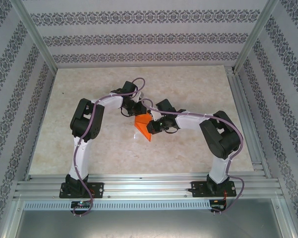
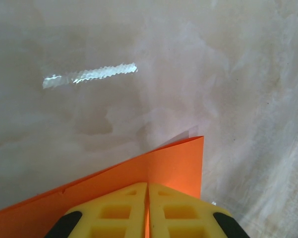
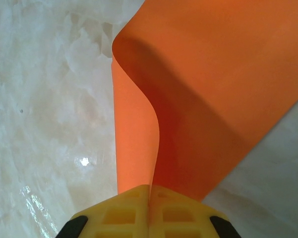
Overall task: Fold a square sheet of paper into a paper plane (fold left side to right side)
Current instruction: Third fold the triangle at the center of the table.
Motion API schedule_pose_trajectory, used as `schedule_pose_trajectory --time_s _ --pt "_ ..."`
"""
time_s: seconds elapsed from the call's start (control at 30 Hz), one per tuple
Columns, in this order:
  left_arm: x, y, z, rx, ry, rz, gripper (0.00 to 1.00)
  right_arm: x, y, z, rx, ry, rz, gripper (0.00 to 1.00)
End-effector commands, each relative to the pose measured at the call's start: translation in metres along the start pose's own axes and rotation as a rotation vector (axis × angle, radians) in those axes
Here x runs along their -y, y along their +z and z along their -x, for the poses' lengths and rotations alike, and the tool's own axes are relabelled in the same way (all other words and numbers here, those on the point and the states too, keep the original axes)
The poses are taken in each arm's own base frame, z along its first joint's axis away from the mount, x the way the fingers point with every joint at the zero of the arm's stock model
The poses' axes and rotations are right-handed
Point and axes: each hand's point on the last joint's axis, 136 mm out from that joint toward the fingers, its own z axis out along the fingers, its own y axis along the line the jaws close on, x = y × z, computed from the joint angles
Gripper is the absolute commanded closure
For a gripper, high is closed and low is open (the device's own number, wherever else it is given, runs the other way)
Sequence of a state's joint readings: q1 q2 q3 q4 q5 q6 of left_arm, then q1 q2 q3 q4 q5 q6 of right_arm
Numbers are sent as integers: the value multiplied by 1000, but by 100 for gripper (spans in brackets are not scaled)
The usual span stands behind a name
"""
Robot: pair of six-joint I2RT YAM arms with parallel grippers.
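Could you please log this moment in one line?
left gripper: shut on thin orange paper sheet; right gripper: shut on it; sheet: curled

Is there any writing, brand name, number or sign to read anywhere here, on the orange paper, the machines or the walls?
No text can be read anywhere.
The orange sheet of paper is plain, with no print.
The wall covering has only a repeating ornamental pattern, no letters.
The marbled table carries no marks.
The yellow jaws in both wrist views show no lettering.
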State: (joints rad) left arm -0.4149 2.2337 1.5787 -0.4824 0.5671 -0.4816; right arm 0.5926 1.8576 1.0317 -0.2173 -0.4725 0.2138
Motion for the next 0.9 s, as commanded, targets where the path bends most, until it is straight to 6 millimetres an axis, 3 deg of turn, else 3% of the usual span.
schedule_pose_trajectory --time_s 0.0,0.57,0.87 --pt "-20 10 -15 -52 -16 88 89 2 3 9 15 -12 18 100" --pt "-23 11 -16 -52 -20 93 89 10 10 13 8 -2 11 100" --pt "-22 11 -16 -52 -19 93 89 16 13 4 -18 13 -3 100"
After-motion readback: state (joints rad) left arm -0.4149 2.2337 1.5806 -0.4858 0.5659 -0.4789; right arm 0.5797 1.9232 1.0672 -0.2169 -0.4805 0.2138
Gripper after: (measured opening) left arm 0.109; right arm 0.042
